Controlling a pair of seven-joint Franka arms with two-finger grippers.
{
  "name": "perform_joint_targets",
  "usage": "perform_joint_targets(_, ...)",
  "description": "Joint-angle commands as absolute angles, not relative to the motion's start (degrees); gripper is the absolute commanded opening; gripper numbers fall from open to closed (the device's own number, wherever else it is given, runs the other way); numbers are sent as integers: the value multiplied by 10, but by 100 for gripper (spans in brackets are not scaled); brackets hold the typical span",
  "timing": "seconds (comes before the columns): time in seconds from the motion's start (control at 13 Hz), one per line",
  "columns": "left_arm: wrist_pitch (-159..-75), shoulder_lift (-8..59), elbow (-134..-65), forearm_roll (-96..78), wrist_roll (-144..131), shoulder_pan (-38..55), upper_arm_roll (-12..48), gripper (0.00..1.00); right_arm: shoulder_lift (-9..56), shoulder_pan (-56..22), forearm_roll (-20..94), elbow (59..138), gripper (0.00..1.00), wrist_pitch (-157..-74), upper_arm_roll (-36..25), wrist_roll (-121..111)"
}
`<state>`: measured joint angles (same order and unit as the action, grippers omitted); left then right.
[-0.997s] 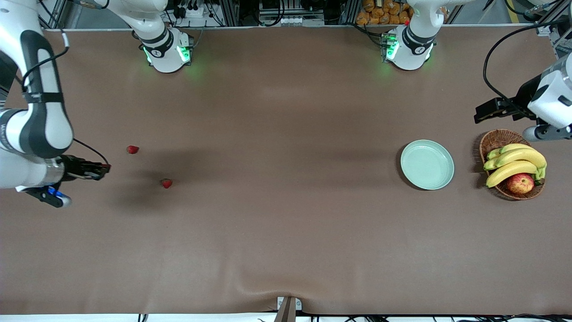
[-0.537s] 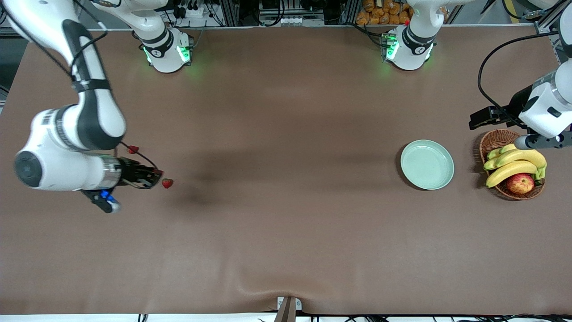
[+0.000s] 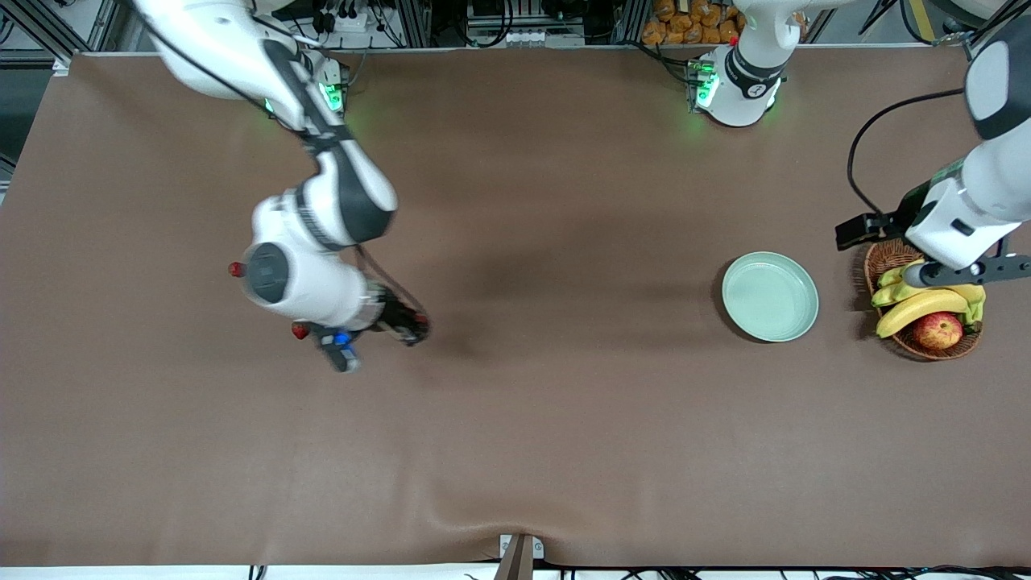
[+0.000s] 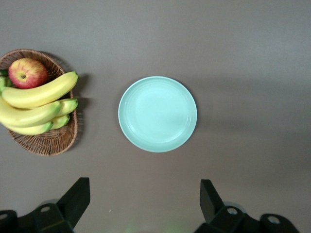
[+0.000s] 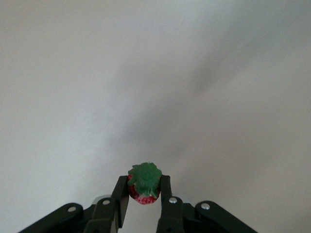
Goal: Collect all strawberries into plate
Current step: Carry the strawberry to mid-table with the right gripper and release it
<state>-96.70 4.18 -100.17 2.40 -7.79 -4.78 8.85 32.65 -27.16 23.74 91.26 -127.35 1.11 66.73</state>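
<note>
the right tool is clamped on a strawberry, up over the bench toward the right arm's end, and the plate lies well apart toward the left arm's end, so the carry must run along the bench's length. the left tool, spread wide and holding nothing, waits over the basket beside the plate. two more strawberries peek out half hidden by the right arm, near its end of the bench; in the front view the held berry itself cannot be made out.
</note>
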Motion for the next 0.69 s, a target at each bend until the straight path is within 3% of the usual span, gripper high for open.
perform_joint_targets(0.0, -1036, 32, -1062, 34, -66, -52, 91, 100, 410, -334, 292, 833, 0, -1347, 3, 740)
perform_joint_targets(0.23, -1080, 33, -1093, 34, -66, -53, 91, 100, 446, -390, 322, 817, 0, -1447, 4, 771)
perform_joint_targets(0.54, -1109, 55, -1103, 33, -92, -47, 94, 100, 484, -455, 354, 817, 0, -1498, 4, 778)
perform_joint_targets(0.61, -1119, 66, -1103, 27, -99, -45, 94, 100, 491, -470, 366, 817, 7, -1512, 4, 779)
